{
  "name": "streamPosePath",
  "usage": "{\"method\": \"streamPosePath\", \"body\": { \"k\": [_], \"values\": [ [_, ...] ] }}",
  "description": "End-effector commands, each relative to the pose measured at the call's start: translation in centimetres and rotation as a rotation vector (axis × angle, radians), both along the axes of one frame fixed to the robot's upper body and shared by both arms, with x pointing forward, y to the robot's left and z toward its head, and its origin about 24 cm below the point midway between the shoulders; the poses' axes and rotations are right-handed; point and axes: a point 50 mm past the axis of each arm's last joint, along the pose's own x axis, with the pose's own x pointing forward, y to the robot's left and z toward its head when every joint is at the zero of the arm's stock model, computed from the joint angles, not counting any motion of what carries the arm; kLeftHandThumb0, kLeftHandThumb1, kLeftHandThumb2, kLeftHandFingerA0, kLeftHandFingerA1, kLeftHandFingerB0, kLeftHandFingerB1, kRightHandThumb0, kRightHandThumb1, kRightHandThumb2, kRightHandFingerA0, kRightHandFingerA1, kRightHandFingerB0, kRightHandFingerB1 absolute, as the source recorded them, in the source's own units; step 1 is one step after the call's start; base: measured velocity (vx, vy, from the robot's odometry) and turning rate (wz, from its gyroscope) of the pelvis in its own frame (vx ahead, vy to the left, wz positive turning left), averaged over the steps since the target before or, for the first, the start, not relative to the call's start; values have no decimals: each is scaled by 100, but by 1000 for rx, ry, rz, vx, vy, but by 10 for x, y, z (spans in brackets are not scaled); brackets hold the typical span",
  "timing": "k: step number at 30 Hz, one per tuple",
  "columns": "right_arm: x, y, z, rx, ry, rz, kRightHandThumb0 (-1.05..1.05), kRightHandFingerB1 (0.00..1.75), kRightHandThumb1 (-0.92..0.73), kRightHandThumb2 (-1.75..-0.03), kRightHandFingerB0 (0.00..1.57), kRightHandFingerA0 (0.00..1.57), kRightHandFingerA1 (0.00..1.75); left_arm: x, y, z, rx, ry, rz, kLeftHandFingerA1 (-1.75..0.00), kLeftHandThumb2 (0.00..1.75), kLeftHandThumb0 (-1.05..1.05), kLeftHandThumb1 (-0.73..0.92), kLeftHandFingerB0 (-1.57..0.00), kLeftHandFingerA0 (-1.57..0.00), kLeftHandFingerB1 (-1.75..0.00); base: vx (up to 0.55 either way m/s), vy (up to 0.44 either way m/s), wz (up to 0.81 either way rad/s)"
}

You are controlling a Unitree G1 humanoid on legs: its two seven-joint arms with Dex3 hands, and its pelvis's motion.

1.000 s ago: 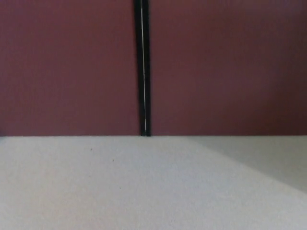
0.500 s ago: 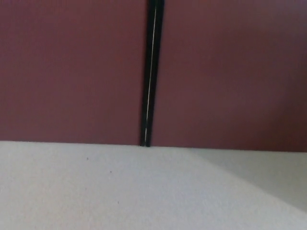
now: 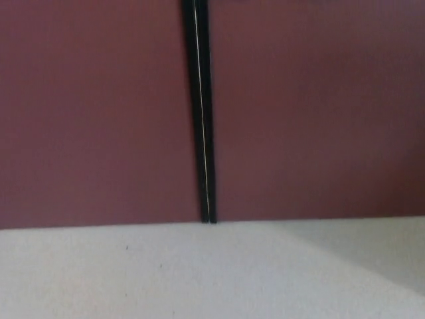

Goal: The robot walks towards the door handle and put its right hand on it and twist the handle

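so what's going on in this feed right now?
Nothing is being handled yet. The head view looks down at the foot of two dark red doors, with a black seam between them, meeting the pale floor. No door handle shows, and neither robot hand is in view.

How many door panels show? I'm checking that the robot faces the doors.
2. One maroon door panel is left of the black seam, one right. No handle shows.

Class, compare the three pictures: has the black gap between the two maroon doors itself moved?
No. The gap sits lower and tilts differently, but the floor edge and floor specks shifted with it, so the camera moved, not the doors.
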Motion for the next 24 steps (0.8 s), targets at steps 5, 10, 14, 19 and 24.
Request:
{"method": "streamPosePath", "body": {
  "k": [5, 10, 14, 19, 24],
  "values": [
    [0, 4, -1, -4, -10, 6, -27, 40, -61, -58, 56, 79, 48, 0, 2, 1, 14, 12, -28, -46, 59, -24, 63, -39, -59, -36, 383, -24, -9],
    [-1, 4, -1, 1, -5, 6, -26, 39, -62, -58, 54, 80, 48, -1, 3, 1, 11, 8, -19, -46, 59, -24, 63, -39, -60, -36, 316, 59, 9],
    [-3, 5, -2, 23, 2, -15, -26, 40, -62, -59, 53, 82, 52, -2, 2, 1, 9, 8, -5, -47, 59, -24, 63, -40, -61, -37, 325, -43, 11],
    [-2, 5, -2, 28, -7, -30, -25, 39, -61, -59, 51, 85, 57, -2, 3, 1, 2, 5, -5, -50, 59, -24, 63, -40, -63, -37, 362, 91, 1],
    [-1, 7, -3, 39, 5, -21, -24, 41, -62, -59, 56, 84, 53, -4, 4, 1, 12, 19, -21, -50, 59, -25, 63, -41, -63, -37, 266, 85, -6]
  ]
}}
